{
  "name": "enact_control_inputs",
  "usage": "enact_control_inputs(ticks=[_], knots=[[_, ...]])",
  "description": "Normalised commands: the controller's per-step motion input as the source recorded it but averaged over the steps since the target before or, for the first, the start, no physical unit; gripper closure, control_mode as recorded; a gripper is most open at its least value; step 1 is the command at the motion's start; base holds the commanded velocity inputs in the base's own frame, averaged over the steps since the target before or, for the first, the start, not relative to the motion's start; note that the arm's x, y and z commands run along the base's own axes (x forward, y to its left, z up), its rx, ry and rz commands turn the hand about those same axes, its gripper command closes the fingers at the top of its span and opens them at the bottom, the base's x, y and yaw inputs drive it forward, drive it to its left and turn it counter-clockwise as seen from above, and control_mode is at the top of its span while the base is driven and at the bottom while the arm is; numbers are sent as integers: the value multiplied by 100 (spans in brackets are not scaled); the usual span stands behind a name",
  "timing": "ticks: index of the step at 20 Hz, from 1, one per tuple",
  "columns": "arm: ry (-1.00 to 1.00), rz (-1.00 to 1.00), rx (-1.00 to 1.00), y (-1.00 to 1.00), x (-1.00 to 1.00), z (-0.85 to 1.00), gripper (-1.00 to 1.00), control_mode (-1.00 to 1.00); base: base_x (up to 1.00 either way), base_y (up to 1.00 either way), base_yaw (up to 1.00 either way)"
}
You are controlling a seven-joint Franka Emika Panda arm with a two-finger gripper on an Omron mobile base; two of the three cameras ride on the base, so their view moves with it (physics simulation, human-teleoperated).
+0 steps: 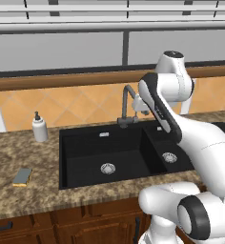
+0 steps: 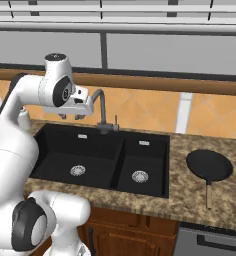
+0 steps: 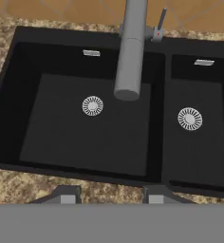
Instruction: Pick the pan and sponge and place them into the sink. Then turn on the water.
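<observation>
Gripper hovers above sink, jaws partly apart, gripping nothing. Pan on counter, right of frame. Sponge on counter, lower left. Faucet dry

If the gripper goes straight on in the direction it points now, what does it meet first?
Probably the faucet: in the hand view its grey spout stands near the middle of the line ahead of the gripper. If it just misses, the floor of the wide basin of the sink comes next. Depth is unclear.
</observation>
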Motion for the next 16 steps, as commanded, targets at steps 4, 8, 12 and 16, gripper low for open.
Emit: enact_control_inputs(ticks=[4,8,12,16], knots=[[0,-6,0,-53,-1,-5,-100,-100,0,0,0],[-5,-12,0,-100,-19,-19,-100,-100,0,0,0],[-2,-15,0,-100,-13,-15,-100,-100,0,0,0],[0,-9,-11,-100,27,-22,-100,-100,0,0,0]])
